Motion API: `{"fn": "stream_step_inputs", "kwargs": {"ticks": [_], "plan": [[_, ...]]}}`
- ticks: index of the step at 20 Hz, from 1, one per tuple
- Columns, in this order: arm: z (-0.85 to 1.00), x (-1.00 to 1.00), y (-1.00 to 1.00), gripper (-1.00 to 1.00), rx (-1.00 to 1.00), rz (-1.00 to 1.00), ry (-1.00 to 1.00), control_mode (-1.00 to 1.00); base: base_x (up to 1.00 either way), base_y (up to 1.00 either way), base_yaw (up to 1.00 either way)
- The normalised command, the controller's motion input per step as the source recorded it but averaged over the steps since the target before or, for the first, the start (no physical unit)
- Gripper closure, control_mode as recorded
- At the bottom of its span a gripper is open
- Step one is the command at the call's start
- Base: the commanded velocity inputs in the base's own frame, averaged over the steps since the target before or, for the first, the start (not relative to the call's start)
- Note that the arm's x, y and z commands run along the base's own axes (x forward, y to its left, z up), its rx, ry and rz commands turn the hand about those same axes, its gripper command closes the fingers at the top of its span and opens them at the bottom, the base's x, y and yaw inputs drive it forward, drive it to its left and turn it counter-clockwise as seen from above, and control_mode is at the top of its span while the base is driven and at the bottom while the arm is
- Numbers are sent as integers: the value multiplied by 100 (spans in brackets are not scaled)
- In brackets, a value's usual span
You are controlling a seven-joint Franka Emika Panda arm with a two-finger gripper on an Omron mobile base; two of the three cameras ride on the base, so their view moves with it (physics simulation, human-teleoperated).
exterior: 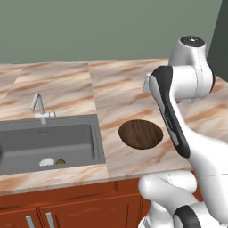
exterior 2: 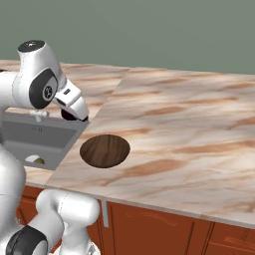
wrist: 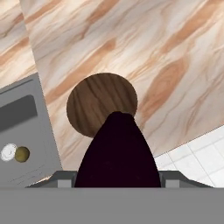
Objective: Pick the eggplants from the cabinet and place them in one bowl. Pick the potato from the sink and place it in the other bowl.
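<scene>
Closest to the hand camera, a rounded dark purple-black eggplant (wrist: 117,153) bulges up between the fingers of the two-finger gripper (wrist: 117,177), which are closed on it. Beyond it, on the pink-veined marble counter (wrist: 166,48), sits the wide, shallow, round bowl of dark brown wood grain (wrist: 98,103), lying just past the eggplant's tip in that view. From the right base view the gripper (exterior 2: 74,115) hangs in the air above the counter near the sink's edge, up and to the left of the wooden bowl (exterior 2: 104,150), not yet over its middle.

To do this step well, I judge the hand should travel until the eggplant is centred above the bowl, come down low over the shallow rim, and only then release, since a rounded vegetable dropped from height could roll out.

Off to the side, the dark grey rectangular sink (exterior: 49,142) holds the small olive-brown potato (exterior: 60,162) touching a small white round object (exterior: 46,162) near its front wall.

No brand, label or writing is legible anywhere
</scene>
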Motion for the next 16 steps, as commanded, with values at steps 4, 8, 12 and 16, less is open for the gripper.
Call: {"fn": "stream_step_inputs", "kwargs": {"ticks": [4,8,12,16], "plan": [[-9,34,0,100,6,0,0,-100,0,0,0],[-17,27,0,100,2,-1,0,-100,0,0,0],[-25,22,0,100,0,-2,7,-100,0,0,0],[-29,21,0,100,0,-2,5,-100,0,0,0]]}}
